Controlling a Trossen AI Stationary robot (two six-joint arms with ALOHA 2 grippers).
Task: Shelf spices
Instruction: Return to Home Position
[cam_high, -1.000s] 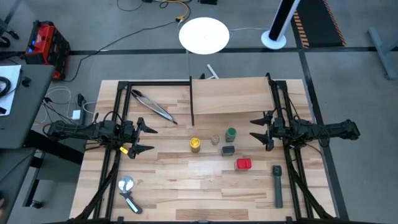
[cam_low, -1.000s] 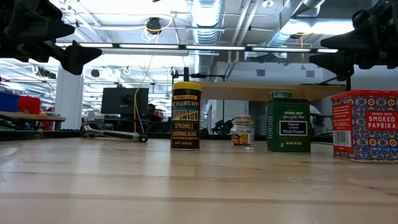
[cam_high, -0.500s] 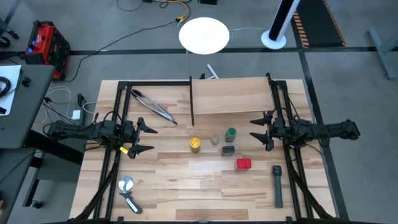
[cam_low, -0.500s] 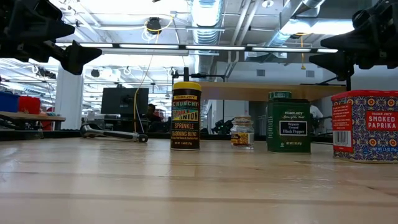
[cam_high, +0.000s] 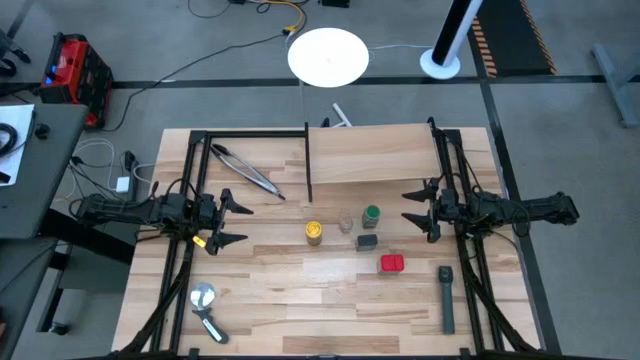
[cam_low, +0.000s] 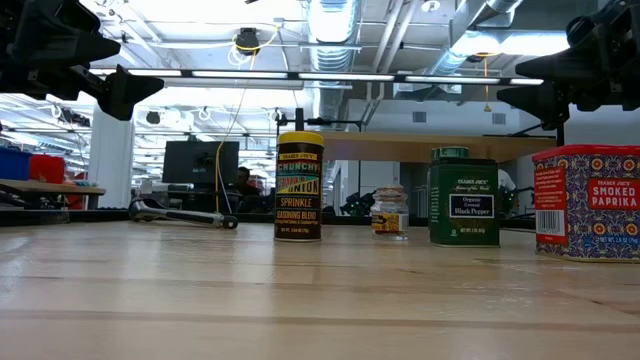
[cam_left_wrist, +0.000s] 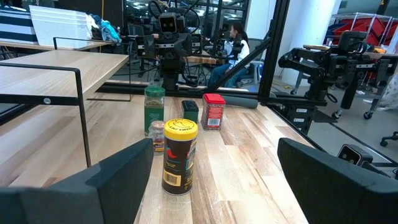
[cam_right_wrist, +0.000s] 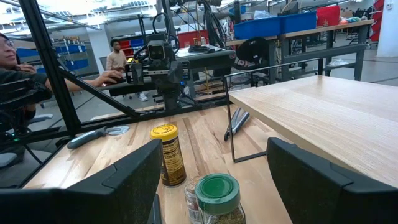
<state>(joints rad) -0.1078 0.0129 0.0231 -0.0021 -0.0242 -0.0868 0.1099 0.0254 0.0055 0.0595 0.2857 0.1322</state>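
Spices (cam_high: 367, 241) between left claw (cam_high: 245, 223), right claw (cam_high: 406, 208)

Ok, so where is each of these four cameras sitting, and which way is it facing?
High: above the table, straight down; left arm and right arm show.
Low: tabletop height, level toward the shelf; left fingers and right fingers in upper corners.
Left wrist: on left arm, facing the right arm; open left fingers in front.
Right wrist: on right arm, facing the left arm; open right fingers in front.
Shared: both wrist views see the yellow jar from opposite sides.
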